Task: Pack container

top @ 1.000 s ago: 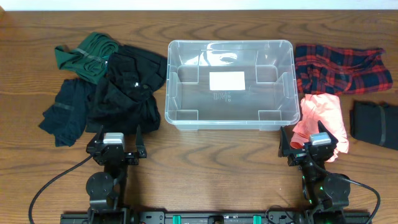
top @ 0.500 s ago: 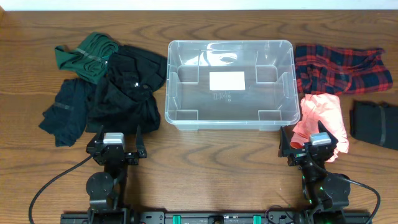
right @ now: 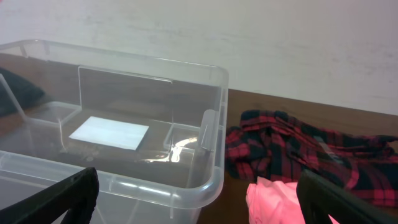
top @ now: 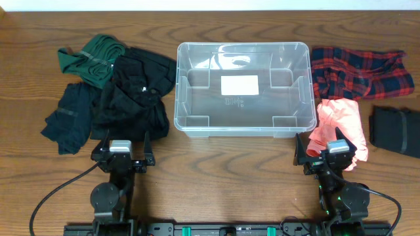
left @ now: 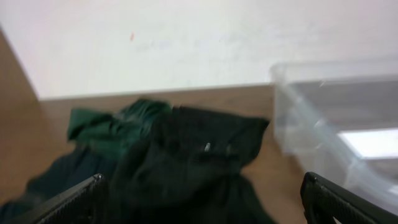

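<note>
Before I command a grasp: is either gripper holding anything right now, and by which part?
Nothing is held. The left gripper and right gripper both stand open and empty.

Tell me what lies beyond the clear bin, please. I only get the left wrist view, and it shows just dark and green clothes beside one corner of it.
Observer: On the right side of the container, a red and black plaid garment lies crumpled on the table.
Visitor: Is that the only thing over there?
Observer: No. A pink garment lies just in front of the plaid one, nearer the robot.
Visitor: And has anything been packed yet?
Observer: Nothing. The container holds no clothes, and only the white label shows on its base.
</note>
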`<state>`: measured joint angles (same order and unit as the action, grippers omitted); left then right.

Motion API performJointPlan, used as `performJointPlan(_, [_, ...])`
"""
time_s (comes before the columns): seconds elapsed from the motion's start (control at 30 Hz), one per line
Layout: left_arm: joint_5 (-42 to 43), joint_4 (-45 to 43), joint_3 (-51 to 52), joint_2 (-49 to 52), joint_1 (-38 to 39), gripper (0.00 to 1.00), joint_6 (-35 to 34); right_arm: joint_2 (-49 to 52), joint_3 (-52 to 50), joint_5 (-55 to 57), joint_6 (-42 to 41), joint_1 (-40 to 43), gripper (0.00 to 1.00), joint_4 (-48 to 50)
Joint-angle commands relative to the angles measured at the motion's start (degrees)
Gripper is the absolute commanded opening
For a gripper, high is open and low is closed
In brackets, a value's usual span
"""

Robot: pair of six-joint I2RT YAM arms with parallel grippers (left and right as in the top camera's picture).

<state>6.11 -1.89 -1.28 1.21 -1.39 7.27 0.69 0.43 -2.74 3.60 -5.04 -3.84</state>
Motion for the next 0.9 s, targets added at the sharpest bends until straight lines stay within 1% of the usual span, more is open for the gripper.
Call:
performJointPlan(0.0, [3.34, -0.61, -2.1, 0.15, 0.17, 0.98, -0.96, -0.28, -0.11, 0.37, 0.33, 0.52, 0.99, -0.24])
performJointPlan(0.07, [3.5, 1.73, -5.05, 0.74, 0.2, 0.98, -2.56, -0.28, -0.11, 0.37, 0.33, 0.52, 0.99, -0.24])
performJointPlan(0.17, [3.78, 5.84, -11.17, 4.11, 0.17, 0.98, -2.51, -0.28, -0.11, 0.37, 0.33, 0.52, 0.99, -0.24])
performJointPlan(0.3, [3.76, 9.97, -22.03, 14.43, 0.17, 0.98, -1.31, -0.28, -0.11, 0.37, 0.33, 0.52, 0.99, -0.24])
performJointPlan(0.4, [3.78, 15.34, -33.73, 26.71, 0.07, 0.98, -1.31, -0.28, -0.11, 0.37, 0.33, 0.52, 0.99, -0.24])
performJointPlan(0.43, [3.78, 17.81, -37.77, 30.8, 0.07, 0.98, -1.29, -0.28, -0.11, 0.37, 0.33, 0.52, 0.99, -0.24])
performJointPlan(0.5, [5.01, 24.65, -47.5, 40.11, 0.07, 0.98, 0.94, -0.28, -0.11, 0.37, 0.33, 0.52, 0.99, -0.24])
performJointPlan(0.57, [6.86, 33.75, -58.6, 50.14, 0.07, 0.98, 4.66, -0.28, -0.11, 0.37, 0.33, 0.52, 0.99, -0.24])
performJointPlan(0.67, [6.91, 47.23, -73.5, 63.1, -0.42, 0.98, 9.16, -0.28, -0.11, 0.37, 0.33, 0.52, 0.99, -0.24])
performJointPlan(0.73, [6.99, 55.63, -83.3, 71.41, -1.92, 0.98, 9.64, -0.28, -0.11, 0.37, 0.33, 0.52, 0.99, -0.24])
performJointPlan(0.8, [6.97, 61.57, -91.17, 78.18, -3.48, 0.98, 9.62, -0.28, -0.11, 0.37, 0.33, 0.52, 0.99, -0.24])
performJointPlan(0.87, [6.88, 63.39, -95.91, 82.95, -4.52, 0.98, 9.64, -0.28, -0.11, 0.37, 0.33, 0.52, 0.99, -0.24])
